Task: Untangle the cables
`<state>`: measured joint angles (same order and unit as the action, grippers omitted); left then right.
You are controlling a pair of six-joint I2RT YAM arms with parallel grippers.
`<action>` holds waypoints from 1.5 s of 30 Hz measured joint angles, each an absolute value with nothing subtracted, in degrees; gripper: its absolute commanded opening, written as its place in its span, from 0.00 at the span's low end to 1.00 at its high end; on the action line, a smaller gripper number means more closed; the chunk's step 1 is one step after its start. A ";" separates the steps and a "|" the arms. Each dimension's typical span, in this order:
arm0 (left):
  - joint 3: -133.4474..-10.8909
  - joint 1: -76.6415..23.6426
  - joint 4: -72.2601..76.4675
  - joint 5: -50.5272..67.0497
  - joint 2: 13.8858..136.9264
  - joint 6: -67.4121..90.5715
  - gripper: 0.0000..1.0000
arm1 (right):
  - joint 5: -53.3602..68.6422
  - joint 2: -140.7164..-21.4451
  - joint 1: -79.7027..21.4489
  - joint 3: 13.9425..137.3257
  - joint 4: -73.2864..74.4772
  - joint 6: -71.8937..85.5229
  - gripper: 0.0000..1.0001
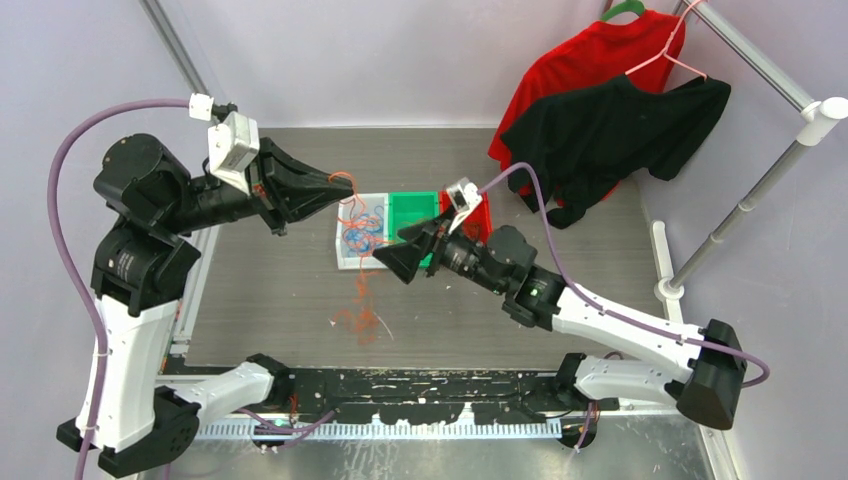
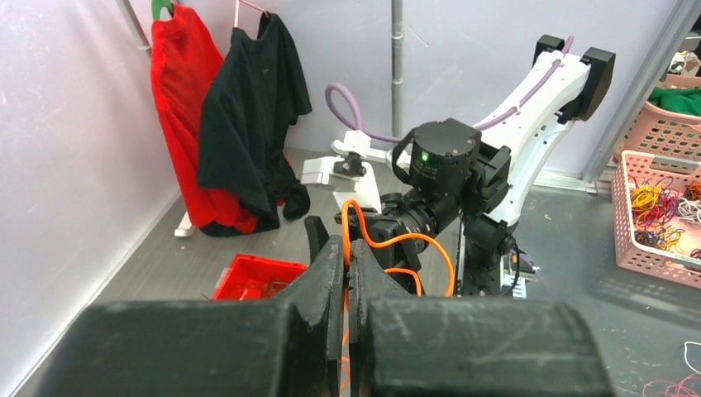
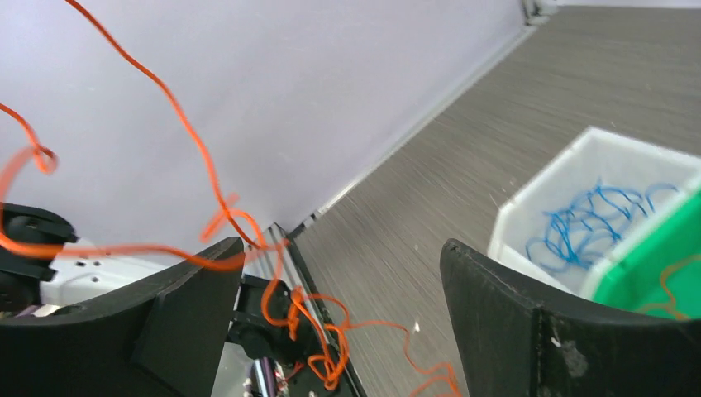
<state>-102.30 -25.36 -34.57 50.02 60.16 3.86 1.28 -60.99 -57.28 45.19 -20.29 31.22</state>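
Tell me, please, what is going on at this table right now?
The left gripper is shut on an orange cable, holding it up over the white bin, which contains blue cables. The right gripper is open near the bin and holds nothing. The tangled lower part of the orange cable hangs down in front of the bin.

Scanning all 3 views now: no text, label, brand, number or sign can be read on anything.
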 measured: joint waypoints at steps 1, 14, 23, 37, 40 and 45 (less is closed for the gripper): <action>-102.30 -25.36 -34.57 50.04 60.29 3.86 0.00 | 1.89 -61.71 -57.28 46.57 -20.62 31.00 0.91; -104.14 -25.36 -34.57 50.65 61.89 4.91 0.00 | 10.31 -76.38 -57.28 57.76 -22.02 32.49 0.64; -110.87 -25.36 -32.77 52.58 64.88 10.26 0.00 | 9.69 -84.66 -57.28 57.01 -27.11 38.15 0.48; -115.07 -25.36 -32.03 52.71 66.50 10.26 0.00 | 2.37 -85.54 -57.25 41.76 -30.81 40.97 0.52; -114.39 -25.36 -31.79 52.64 66.26 9.67 0.00 | 0.75 -85.38 -57.25 38.09 -30.74 41.01 0.53; -112.03 -25.36 -31.70 52.29 66.02 8.32 0.00 | -1.83 -81.78 -57.25 32.18 -27.66 40.91 0.53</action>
<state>-112.03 -25.36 -31.70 52.29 66.02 8.32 -1.83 -81.78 -57.25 32.18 -27.66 40.91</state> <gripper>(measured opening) 0.010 0.534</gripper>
